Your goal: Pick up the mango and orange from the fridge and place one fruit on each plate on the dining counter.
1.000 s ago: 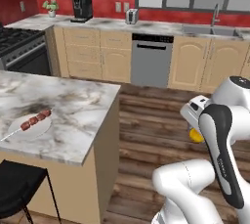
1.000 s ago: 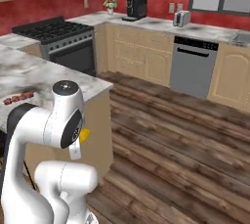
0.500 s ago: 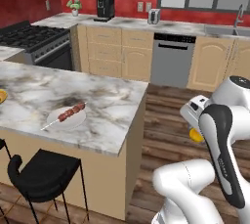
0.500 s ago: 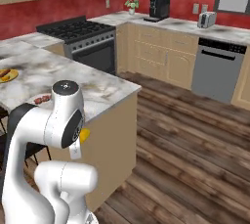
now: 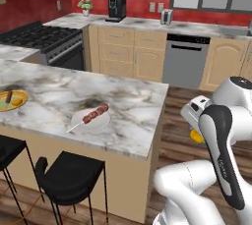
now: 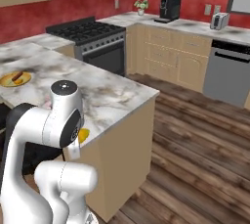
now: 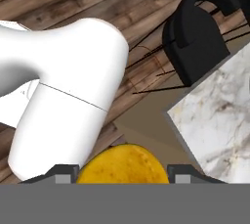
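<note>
One fruit in play here: the mango point(image 7: 123, 164), yellow-orange, sits clamped between the two tips of the pincer point(image 7: 122, 173), jaws closed on it; in the left base view it peeks out as a yellow spot point(image 5: 197, 136) beside the white forearm, well off the bench edge, over the wooden floor; in the right base view it glows low by the arm point(image 6: 83, 135), in front of the bench's tan side. On the marbled bench point(image 5: 123, 96), count two plates: one yellow plate point(image 5: 11, 101) at the far left with a sausage and a small orange-yellow piece on it, and one white plate point(image 5: 91, 119) nearer the middle carrying one red skewer point(image 5: 96, 114); the two plates lie well apart. Stools: two black ones point(image 5: 69, 177) tucked along the near side.
</note>
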{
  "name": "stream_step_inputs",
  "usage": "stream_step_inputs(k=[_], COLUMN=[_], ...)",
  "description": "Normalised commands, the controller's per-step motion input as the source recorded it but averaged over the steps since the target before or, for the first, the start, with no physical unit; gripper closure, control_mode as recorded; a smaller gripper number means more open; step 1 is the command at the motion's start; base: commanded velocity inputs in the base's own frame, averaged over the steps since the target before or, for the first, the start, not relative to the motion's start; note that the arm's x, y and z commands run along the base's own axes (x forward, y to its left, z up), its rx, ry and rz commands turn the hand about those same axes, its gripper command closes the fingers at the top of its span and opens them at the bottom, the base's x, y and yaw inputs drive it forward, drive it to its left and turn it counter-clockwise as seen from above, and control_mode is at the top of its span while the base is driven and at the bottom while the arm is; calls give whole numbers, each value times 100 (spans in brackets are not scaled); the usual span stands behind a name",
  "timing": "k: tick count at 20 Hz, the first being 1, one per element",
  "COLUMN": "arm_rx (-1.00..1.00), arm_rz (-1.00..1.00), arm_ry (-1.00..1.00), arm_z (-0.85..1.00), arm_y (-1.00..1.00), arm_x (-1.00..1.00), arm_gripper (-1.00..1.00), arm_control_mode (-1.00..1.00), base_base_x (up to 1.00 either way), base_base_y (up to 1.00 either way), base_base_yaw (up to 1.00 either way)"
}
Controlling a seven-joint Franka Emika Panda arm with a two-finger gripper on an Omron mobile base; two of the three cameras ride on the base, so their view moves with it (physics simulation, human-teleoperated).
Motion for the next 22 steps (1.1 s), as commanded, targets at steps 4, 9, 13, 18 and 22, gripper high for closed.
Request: stream_step_inputs(k=[4,9,13,18,22], arm_rx=[0,0,0,0,-15], arm_rz=[0,0,0,0,1], arm_ry=[0,0,0,0,4], arm_z=[0,0,0,0,0], arm_y=[0,0,0,0,41], arm_x=[0,0,0,0,6], arm_gripper=[100,100,100,100,100], arm_control_mode=[100,100,100,100,-100], base_base_x=[0,0,0,0,0], base_base_y=[41,47,40,42,14], base_base_yaw=[1,1,2,1,0])
